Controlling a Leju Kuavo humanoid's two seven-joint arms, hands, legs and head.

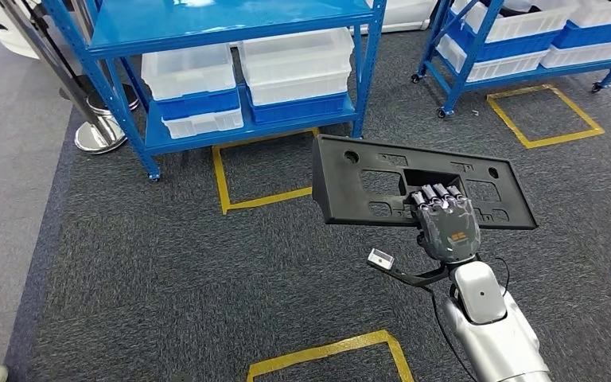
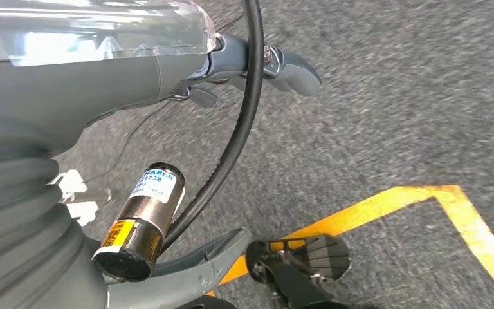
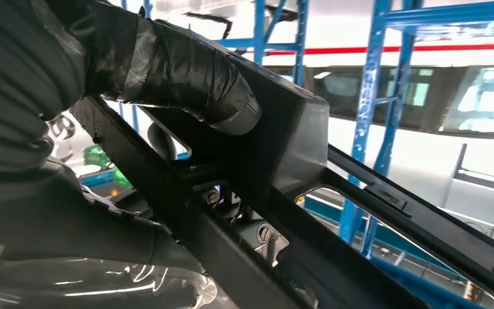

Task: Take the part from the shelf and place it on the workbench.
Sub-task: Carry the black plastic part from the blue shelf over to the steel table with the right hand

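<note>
— While the right hand (image 1: 448, 225) is raised over the carpet (image 1: 167, 270), what does it have?

— It grips the part (image 1: 366, 179), a flat black plastic panel with cut-outs. Its fingers (image 1: 436, 196) hook over the edge of an opening near the panel's middle. In the right wrist view the taped thumb (image 3: 186, 77) presses on the panel's other face.

— Where is the part?

— Held in the air, right of centre, nearer than the blue shelf (image 1: 231, 20) with its clear and blue bins (image 1: 294, 68).

— And the left hand (image 2: 257, 64)?

— It hangs above the carpet near a yellow tape line (image 2: 424, 199), holding nothing. Its fingers are fully spread.
</note>
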